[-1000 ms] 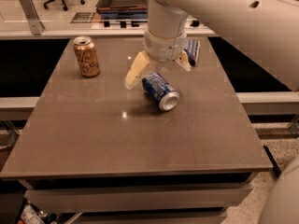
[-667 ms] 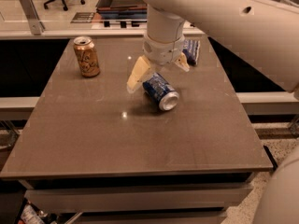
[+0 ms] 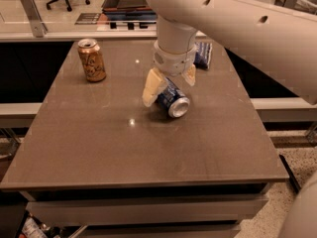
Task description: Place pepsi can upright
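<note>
The pepsi can [image 3: 173,100], blue with a silver end, lies on its side near the middle of the brown table [image 3: 148,148], its silver end pointing toward the front right. My gripper [image 3: 169,90] hangs from the white arm straight over the can's far end. It is open. The left cream finger [image 3: 150,88] reaches down beside the can's left side. The right finger [image 3: 189,75] is above its right side. The can's far end is hidden behind the gripper.
A gold-tan can [image 3: 92,59] stands upright at the table's back left. A dark blue foil snack bag [image 3: 203,54] lies at the back right, partly behind the arm. A counter and an office chair are beyond the table.
The gripper has come down closer to the lying can, its fingers now straddling the can's far end. The can has not moved.
</note>
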Controlling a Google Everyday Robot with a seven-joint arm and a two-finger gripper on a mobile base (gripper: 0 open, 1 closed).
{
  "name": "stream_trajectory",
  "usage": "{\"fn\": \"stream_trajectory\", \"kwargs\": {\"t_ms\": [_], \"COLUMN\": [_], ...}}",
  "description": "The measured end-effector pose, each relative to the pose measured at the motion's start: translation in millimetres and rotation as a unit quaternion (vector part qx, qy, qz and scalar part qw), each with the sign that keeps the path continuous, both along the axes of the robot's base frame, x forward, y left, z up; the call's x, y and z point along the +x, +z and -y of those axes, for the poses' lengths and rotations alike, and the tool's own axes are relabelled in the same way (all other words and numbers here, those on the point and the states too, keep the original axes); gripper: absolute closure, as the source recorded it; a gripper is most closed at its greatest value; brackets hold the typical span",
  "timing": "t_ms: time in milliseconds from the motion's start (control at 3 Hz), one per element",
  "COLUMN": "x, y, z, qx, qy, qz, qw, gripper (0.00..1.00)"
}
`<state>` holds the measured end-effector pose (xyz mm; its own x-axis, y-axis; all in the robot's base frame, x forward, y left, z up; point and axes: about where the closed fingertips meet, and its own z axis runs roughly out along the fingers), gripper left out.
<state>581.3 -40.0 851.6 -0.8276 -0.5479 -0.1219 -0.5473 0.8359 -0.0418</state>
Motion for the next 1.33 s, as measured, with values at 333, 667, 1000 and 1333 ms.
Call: {"fn": "stream_trajectory", "kwargs": {"t_ms": [333,667,1000,1333], "x": [0.5,0.7,0.9,1.0], "y": [0.4,0.3,0.3,0.3], "z": [-0.7,-1.2,-1.8,-2.3], "qx": [0.0,0.001,0.002,0.003], "qy": [0.0,0.0,0.001,0.001], "qz": [0.001,0.003,0.004,0.005], "qw": [1.0,1.0,1.0,1.0], "gripper": [0.41,0.64,0.88,1.0]}}
